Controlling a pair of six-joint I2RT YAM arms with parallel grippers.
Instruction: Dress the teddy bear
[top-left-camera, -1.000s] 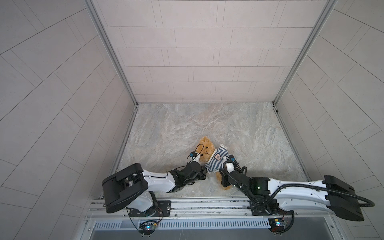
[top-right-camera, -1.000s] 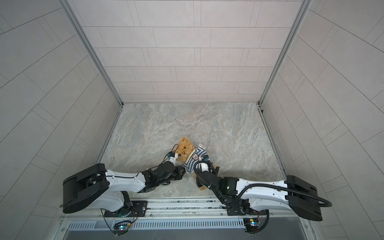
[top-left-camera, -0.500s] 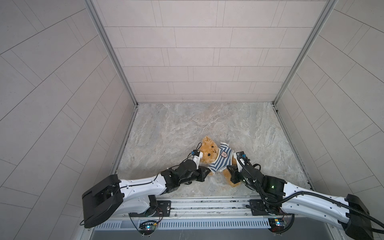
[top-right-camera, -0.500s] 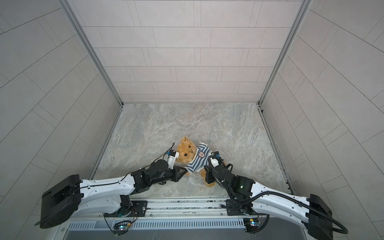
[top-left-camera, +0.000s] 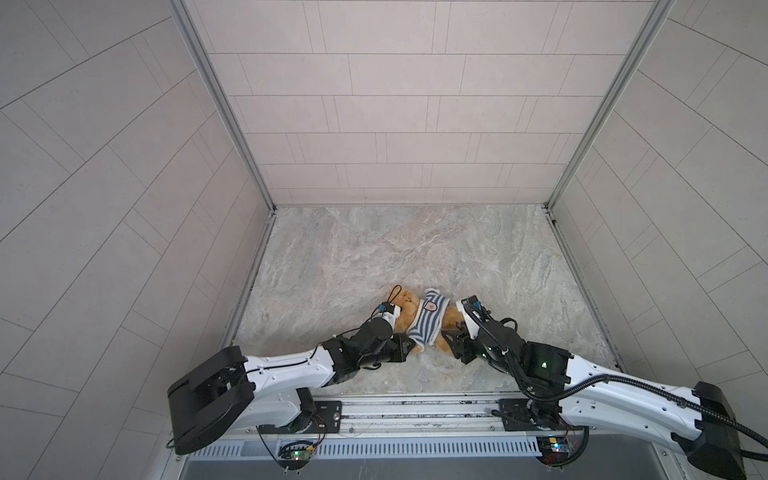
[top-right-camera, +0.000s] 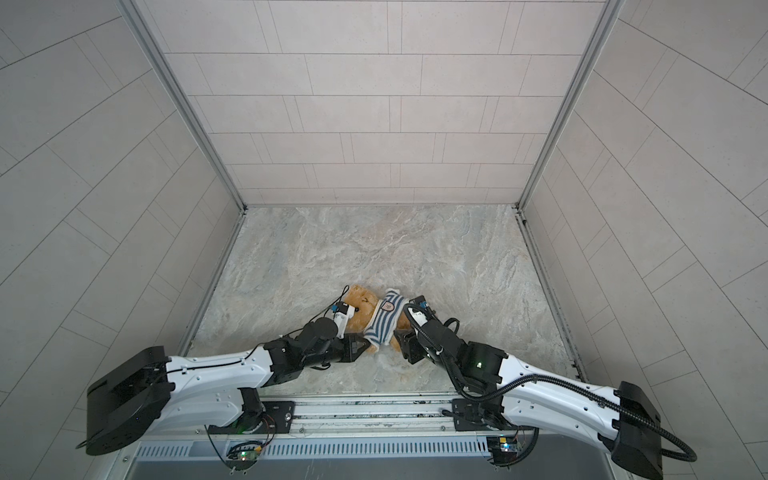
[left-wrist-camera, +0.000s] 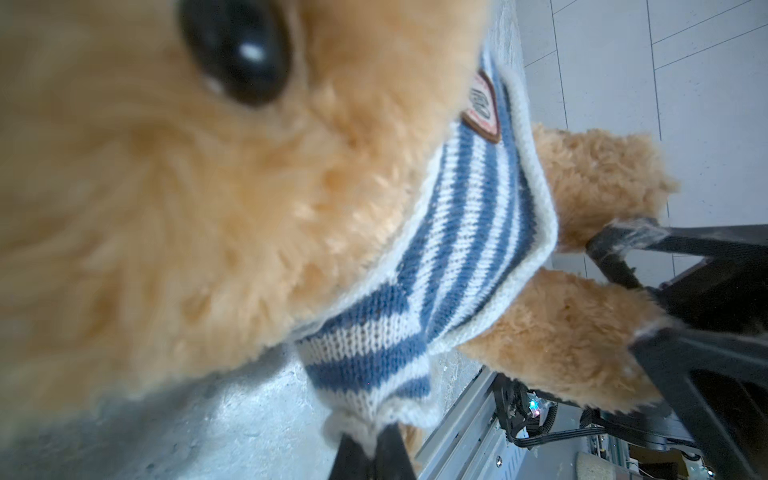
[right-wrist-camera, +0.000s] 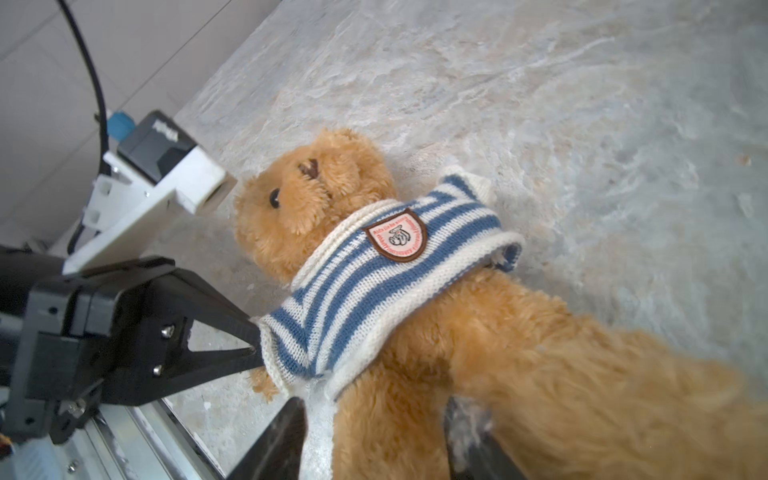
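Observation:
The teddy bear (top-left-camera: 404, 306) (top-right-camera: 360, 305) lies on its back on the marble floor, near the front, in both top views. A blue-and-white striped shirt (top-left-camera: 430, 321) (top-right-camera: 384, 320) (right-wrist-camera: 374, 282) with a round badge covers its chest. My left gripper (top-left-camera: 411, 343) (top-right-camera: 367, 345) (left-wrist-camera: 370, 453) is shut on the cuff of one of the shirt's sleeves; the right wrist view shows this gripper (right-wrist-camera: 255, 343) pinching the knit. My right gripper (top-left-camera: 451, 343) (top-right-camera: 405, 343) (right-wrist-camera: 376, 409) is open, its fingers (left-wrist-camera: 623, 257) standing either side of the bear's lower body. The bear's face (left-wrist-camera: 166, 187) fills much of the left wrist view.
The marble floor (top-left-camera: 395, 257) is boxed in by tiled walls at the back and on both sides. A metal rail (top-left-camera: 415, 409) carrying both arm bases runs along the front edge, just in front of the bear. The left wrist camera block (right-wrist-camera: 166, 166) hangs close to the bear's head.
My right gripper was shut and has opened, and it now straddles the bear's lower body. Both arms have stretched out lower. The left gripper stays shut on the shirt.

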